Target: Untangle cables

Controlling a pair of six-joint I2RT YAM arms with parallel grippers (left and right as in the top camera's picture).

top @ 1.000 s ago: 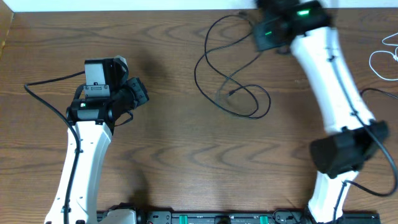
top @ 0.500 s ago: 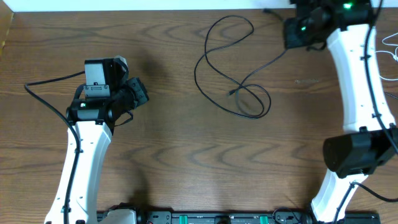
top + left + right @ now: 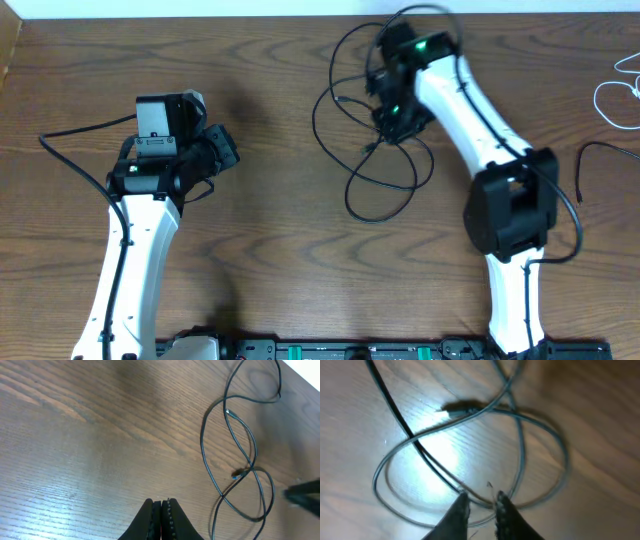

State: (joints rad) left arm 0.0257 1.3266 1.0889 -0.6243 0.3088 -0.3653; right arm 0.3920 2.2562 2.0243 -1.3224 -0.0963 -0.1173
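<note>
Far-centre on table [image 3: 260, 260]: black cable [image 3: 314, 115] lies in loose loops. Right gripper [image 3: 481, 502] sits directly over them, jaws slightly parted, a strand just off its tips. Left gripper [image 3: 161, 506] clenched, well apart.

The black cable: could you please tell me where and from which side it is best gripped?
Probably behind the plug end, near where the loops cross. The black cable lies flat on the table, so come down from above, jaws astride the cord; the right gripper hangs over that loop.
</note>
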